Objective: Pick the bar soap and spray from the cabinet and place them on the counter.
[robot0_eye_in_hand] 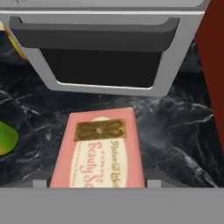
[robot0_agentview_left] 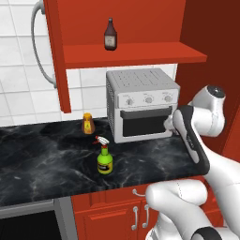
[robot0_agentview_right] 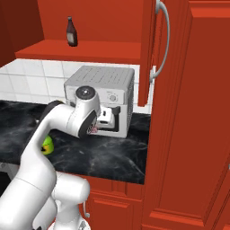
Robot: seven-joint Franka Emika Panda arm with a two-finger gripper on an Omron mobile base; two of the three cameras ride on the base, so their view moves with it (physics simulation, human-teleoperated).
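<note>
Arm (robot0_agentview_left: 192, 140) folded forward and low, wrist bent down, gripper (robot0_agentview_right: 106, 117) pointing downward, jaws spread fairly wide around the bar soap (robot0_eye_in_hand: 99, 151).

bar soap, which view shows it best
The hand view: the bar soap lies large, its pink label face up, just before the toaster oven, with the counter around it. In both base views the arm covers that spot.
</note>
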